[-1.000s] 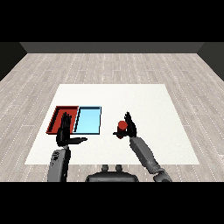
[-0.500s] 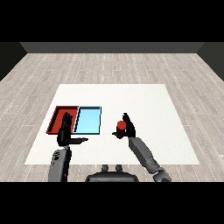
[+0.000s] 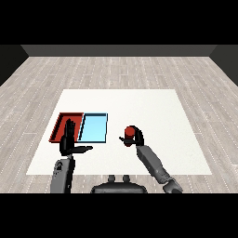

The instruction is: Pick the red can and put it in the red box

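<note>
My right hand (image 3: 135,137) is curled round the can (image 3: 129,133). Off to its left sit the blue tray (image 3: 94,127) and red tray (image 3: 62,123) (both bare), my spread left hand (image 3: 69,142) over the red one.

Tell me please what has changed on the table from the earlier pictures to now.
The right hand, open beside the red can a second ago, has closed: its fingers now curl round the can, which stands on the white table to the right of the trays. The left hand stays open and raised. The red tray and light blue tray have not moved.
</note>
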Robot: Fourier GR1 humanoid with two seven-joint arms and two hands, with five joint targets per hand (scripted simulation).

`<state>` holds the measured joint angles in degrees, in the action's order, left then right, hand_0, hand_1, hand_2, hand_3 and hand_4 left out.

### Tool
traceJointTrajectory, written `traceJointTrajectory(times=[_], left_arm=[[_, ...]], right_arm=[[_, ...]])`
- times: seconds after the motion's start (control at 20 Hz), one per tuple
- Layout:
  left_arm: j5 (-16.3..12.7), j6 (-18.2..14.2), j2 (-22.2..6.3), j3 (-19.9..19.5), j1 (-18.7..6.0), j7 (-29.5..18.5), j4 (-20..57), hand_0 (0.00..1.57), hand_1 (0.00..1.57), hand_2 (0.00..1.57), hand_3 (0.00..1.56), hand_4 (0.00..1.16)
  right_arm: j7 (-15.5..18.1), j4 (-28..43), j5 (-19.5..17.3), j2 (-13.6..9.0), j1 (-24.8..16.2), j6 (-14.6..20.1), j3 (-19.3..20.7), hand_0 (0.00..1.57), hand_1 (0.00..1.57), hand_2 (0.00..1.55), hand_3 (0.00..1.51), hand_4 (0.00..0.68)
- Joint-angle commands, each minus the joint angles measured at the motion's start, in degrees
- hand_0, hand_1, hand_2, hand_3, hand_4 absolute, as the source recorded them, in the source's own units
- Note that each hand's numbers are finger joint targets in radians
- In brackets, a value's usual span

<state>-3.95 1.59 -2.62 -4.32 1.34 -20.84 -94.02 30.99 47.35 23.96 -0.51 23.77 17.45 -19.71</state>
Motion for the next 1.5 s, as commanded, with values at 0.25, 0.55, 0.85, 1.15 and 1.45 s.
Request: traceJointTrajectory(times=[0.25,0.55,0.85,1.15,1.45], left_arm=[[0.5,0.9,0.5,0.4,0.0,-3.4,3.5,0.0,0.0,0.0,0.0,0.0],[1.6,0.9,0.2,1.6,-2.2,-0.9,5.7,0.0,0.0,0.0,0.0,0.0],[4.5,-4.6,2.5,10.5,-4.7,1.7,4.6,0.0,0.0,0.0,0.0,0.0],[0.8,-8.5,2.6,19.2,-7.9,8.9,4.2,0.0,0.0,0.0,0.0,0.0],[0.6,-9.3,2.6,20.4,-10.2,7.3,7.4,0.0,0.0,0.0,0.0,0.0]], right_arm=[[-5.2,9.9,-6.5,-1.3,-2.0,3.8,-0.1,1.47,1.47,1.46,1.42,0.652],[-5.0,19.8,-8.4,0.5,-6.4,6.5,-4.0,1.43,1.43,1.44,1.4,0.656],[-11.1,27.2,-11.3,-0.5,-5.0,6.4,-2.0,1.44,1.44,1.45,1.41,0.649],[-11.4,25.4,-11.3,-0.6,-3.5,4.5,0.9,1.42,1.42,1.44,1.42,0.65],[-13.4,24.2,-12.8,-0.2,-0.5,-0.6,5.8,1.43,1.43,1.44,1.42,0.649]])
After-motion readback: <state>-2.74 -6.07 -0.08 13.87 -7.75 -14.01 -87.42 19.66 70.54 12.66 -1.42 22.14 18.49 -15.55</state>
